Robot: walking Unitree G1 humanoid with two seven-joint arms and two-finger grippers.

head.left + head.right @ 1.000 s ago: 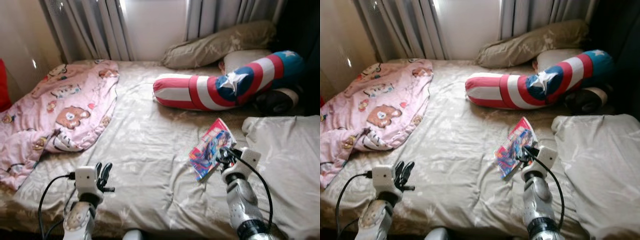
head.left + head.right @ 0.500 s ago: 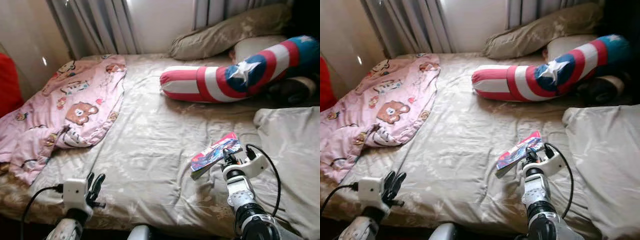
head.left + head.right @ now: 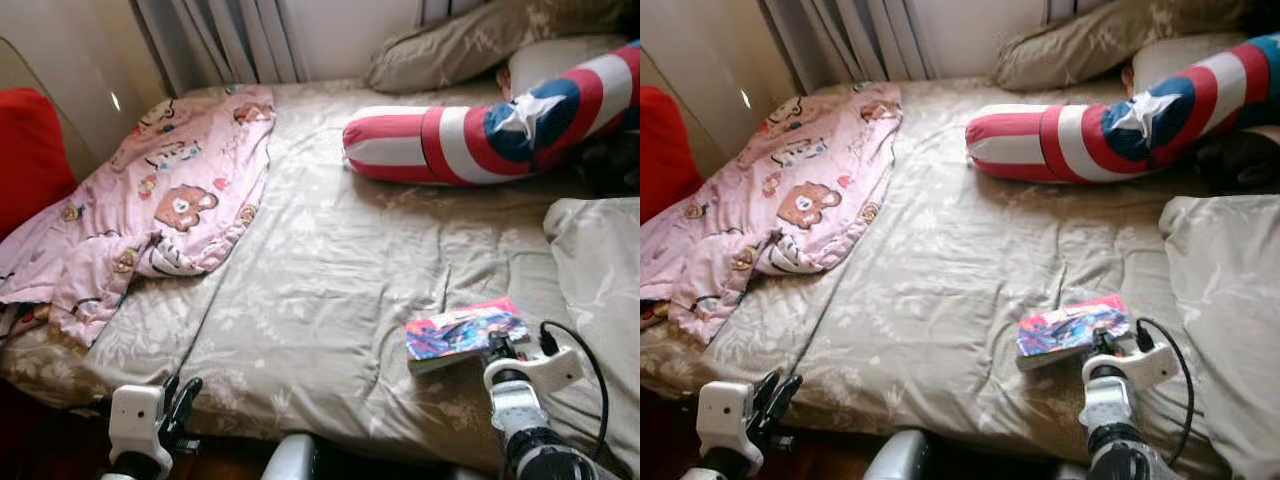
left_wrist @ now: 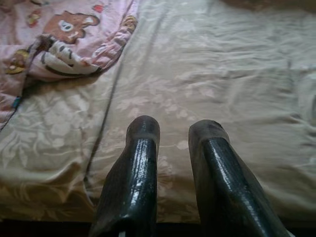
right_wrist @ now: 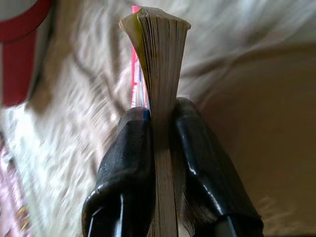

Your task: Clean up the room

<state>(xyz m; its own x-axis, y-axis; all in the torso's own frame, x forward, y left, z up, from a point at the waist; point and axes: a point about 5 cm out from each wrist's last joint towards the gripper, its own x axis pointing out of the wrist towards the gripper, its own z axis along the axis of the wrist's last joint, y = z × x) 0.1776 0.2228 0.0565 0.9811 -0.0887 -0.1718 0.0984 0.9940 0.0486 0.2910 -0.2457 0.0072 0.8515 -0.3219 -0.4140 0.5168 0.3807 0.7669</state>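
**Right gripper clamped on the comic book above the bed**

Left eye view: The right gripper (image 3: pixel 497 347) sat at about 5 o'clock in the frame, its jaws clenched on the near edge of a colourful comic book (image 3: pixel 463 332). The book lay nearly flat, stretching from the jaws toward 10 o'clock, over the beige bed (image 3: pixel 330 280). The left gripper (image 3: pixel 180 405) hung at 7 o'clock beyond the bed's near edge, jaws slightly parted and grasping nothing. A pink cartoon blanket (image 3: pixel 150 215) lay crumpled at 10 o'clock, a red, white and blue striped bolster (image 3: pixel 470 140) at 1 o'clock, and a beige pillow (image 3: pixel 470 40) behind it against the curtains (image 3: pixel 225 35). A pale folded quilt (image 3: pixel 600 260) lay at 3 o'clock, just beside the book, and something red (image 3: pixel 30 150) stood at 9 o'clock.

Right eye view: The same layout showed, with the book at 4 o'clock, just ahead of the right gripper's white housing.

Left wrist view: The two black fingers (image 4: pixel 136 168) stood apart with a gap between them, over the bed sheet; the blanket's edge lay at 11 o'clock.

Right wrist view: The book was seen edge-on, its pages pinched between the two fingers (image 5: pixel 126 168) and fanning out beyond their tips.
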